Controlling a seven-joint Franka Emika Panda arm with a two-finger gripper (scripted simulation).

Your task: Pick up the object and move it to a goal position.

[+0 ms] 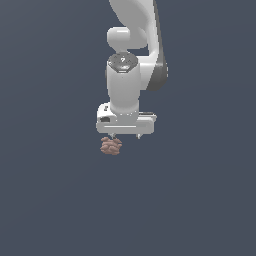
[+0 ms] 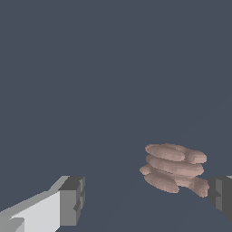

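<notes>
The object (image 1: 111, 146) is a small, lumpy reddish-brown clump on the flat dark grey floor (image 1: 60, 200). My gripper (image 1: 125, 136) hangs just above it on the white arm, pointing straight down. The jaws are open with a wide gap. In the exterior view the clump sits under the finger on that view's left, not under the middle of the gap. The wrist view shows the object (image 2: 174, 167) close against one dark fingertip (image 2: 221, 194), while the other fingertip (image 2: 71, 200) stands far from it. My gripper (image 2: 146, 197) holds nothing.
Only the uniform dark grey surface (image 2: 90, 68) surrounds the clump. The white arm (image 1: 135, 35) rises out of the top of the exterior view.
</notes>
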